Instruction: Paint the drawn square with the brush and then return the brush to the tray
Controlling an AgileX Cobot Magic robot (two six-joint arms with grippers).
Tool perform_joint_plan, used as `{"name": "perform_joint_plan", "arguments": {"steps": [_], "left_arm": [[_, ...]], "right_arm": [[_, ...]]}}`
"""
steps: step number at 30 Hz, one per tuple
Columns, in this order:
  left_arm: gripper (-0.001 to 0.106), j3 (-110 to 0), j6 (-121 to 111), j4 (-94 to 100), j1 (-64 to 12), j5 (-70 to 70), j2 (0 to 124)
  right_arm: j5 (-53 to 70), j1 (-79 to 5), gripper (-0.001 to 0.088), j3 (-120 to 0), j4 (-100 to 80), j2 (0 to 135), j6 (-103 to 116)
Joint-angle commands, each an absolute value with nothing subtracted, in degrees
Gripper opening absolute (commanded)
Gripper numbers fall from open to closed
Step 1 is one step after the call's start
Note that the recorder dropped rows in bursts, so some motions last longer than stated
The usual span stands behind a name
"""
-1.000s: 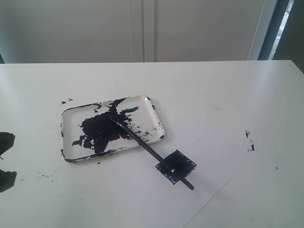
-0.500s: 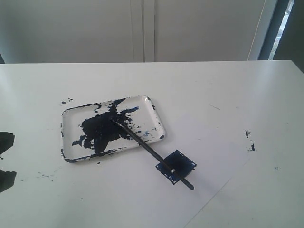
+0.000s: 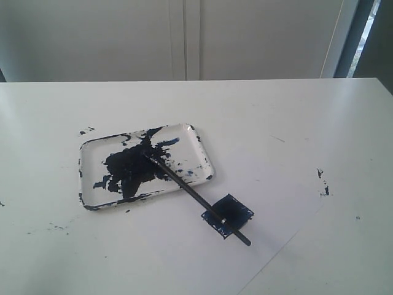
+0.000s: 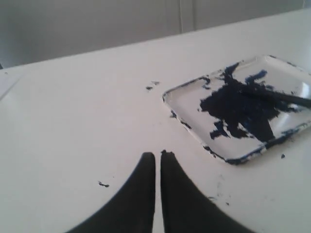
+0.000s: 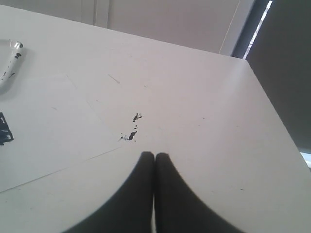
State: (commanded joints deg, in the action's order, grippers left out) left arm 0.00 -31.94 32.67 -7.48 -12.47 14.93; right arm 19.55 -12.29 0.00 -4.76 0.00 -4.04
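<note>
Exterior view shows one change: the left gripper (image 4: 158, 155) was a dark shape at the left edge a moment ago, and now it is gone from that view. Its wrist view shows two black fingers almost pressed together, holding nothing. I think this means the arm is done and is holding still.

Next comes the shallow clear-white plastic tray (image 3: 92, 161) with a big dark blue blotch in it. The long thin black brush (image 3: 198, 200) has its wet tip in the tray. Its handle sticks out over the rim and lies across the small drawn square (image 3: 236, 210). The square is filled with dark blue, so the painting looks done. The brush is only partly in the tray.

Farther right are a few small dark paint specks (image 3: 322, 181). The right gripper (image 5: 154, 155) is closed tight and empty, near those specks.

Everything sits on a big white sheet of paper (image 3: 270, 178) on a flat white table (image 3: 307, 110). Behind is a pale grey wall (image 3: 92, 37), with a dark window strip (image 3: 374, 43) at the right.
</note>
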Motion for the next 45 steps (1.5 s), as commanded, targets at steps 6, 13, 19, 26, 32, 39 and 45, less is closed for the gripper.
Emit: {"name": "perform_joint_plan", "arguments": {"steps": [6, 13, 19, 26, 32, 39, 45], "left_arm": [[0.011, 0.00, -34.38, 32.67, -4.61, -3.76, 10.12], [0.011, 0.00, -40.47, 31.68, -3.40, 5.65, 5.81], [0.011, 0.00, -40.47, 28.06, -3.40, 5.65, 0.84], [0.011, 0.00, -40.60, 27.51, -3.40, -1.58, 0.74], [0.011, 0.00, -22.06, 13.19, -3.61, -1.47, 0.00], [0.011, 0.00, 0.00, -3.17, -3.61, 3.45, 0.00], [0.011, 0.00, 0.00, -0.69, -3.61, 9.40, 0.00]], "right_arm": [[19.55, -12.29, 0.0000, 0.00, -4.76, 0.00, -4.04], [19.55, -12.29, 0.0000, 0.00, -4.62, 0.00, -4.03], [19.55, -12.29, 0.0000, 0.00, -4.62, 0.00, -4.03], [19.55, -12.29, 0.0000, 0.00, -4.62, 0.00, -4.03], [19.55, -12.29, 0.0000, 0.00, -4.62, 0.00, -4.03], [19.55, -12.29, 0.0000, 0.00, -4.62, 0.00, -4.03], [19.55, -12.29, 0.0000, 0.00, -4.62, 0.00, -4.03]]}}
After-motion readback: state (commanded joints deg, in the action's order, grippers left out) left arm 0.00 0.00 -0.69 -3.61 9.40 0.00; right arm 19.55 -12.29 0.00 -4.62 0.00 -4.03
